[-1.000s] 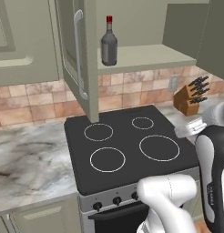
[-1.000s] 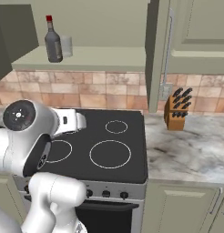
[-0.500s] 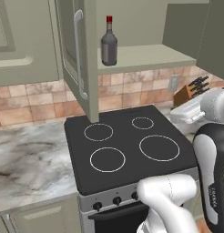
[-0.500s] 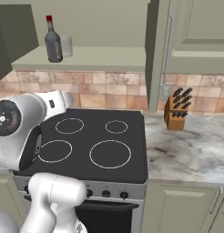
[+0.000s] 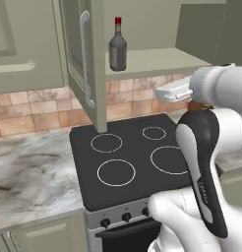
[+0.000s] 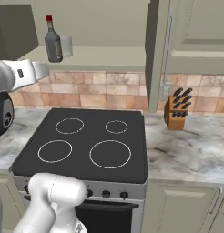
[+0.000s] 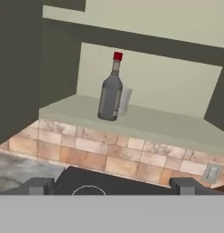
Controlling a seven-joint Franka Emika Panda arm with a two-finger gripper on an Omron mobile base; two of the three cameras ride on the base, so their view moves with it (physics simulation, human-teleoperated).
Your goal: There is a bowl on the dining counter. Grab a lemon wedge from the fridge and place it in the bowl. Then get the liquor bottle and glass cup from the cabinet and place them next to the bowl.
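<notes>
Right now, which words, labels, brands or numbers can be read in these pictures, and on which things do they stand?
None can be read.
Liquor bottle in the open cabinet: the pale label is too blurred to show any text.
Robot arm, left base view: a small grey marking on the dark link, too small to read.
Stove knobs: no readable marks.

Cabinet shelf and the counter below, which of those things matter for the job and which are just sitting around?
For the job: liquor bottle, glass cup, open cabinet.
Just there: stove, knife block, marble worktop.
</notes>
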